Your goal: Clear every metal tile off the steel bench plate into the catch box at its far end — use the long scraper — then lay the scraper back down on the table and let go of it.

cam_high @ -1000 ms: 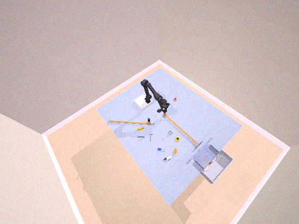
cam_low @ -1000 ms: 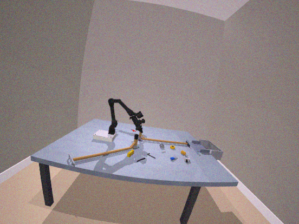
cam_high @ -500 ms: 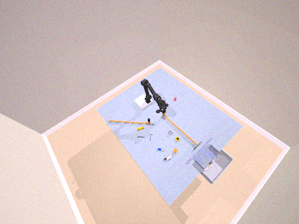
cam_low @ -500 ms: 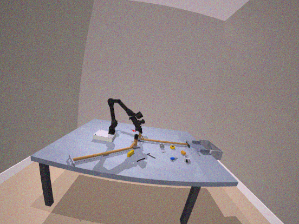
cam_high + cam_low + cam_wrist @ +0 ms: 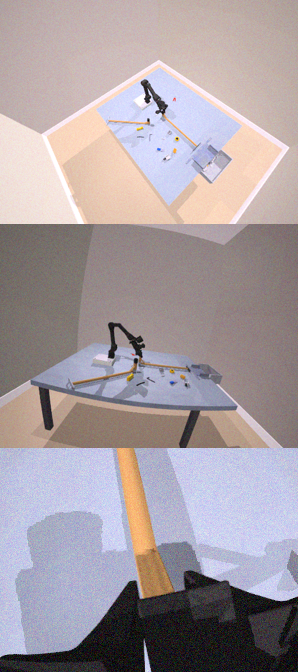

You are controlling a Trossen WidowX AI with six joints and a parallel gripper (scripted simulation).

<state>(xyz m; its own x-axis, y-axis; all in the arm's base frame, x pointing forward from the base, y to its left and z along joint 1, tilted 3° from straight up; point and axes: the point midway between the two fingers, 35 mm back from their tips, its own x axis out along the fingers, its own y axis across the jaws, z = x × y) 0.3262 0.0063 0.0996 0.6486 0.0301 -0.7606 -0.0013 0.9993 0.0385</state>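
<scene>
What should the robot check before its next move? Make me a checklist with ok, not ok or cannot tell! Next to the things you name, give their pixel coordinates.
1. Gripper (image 5: 163, 112) (image 5: 140, 355) (image 5: 161, 583) shut on the scraper (image 5: 180, 131) (image 5: 164, 366) (image 5: 134, 503): ok.
2. Scraper's head at the bench plate (image 5: 203, 157), by the near end: ok.
3. Tiles in the catch box (image 5: 229, 159) (image 5: 216, 379): ok for some, small pieces show there.
4. Every tile off the plate: cannot tell, the picture is too grainy.
5. Other long tool (image 5: 128, 122) (image 5: 102, 378) apart from the scraper: ok.
6. Scraper laid down and let go: not ok, the gripper has it.
</scene>
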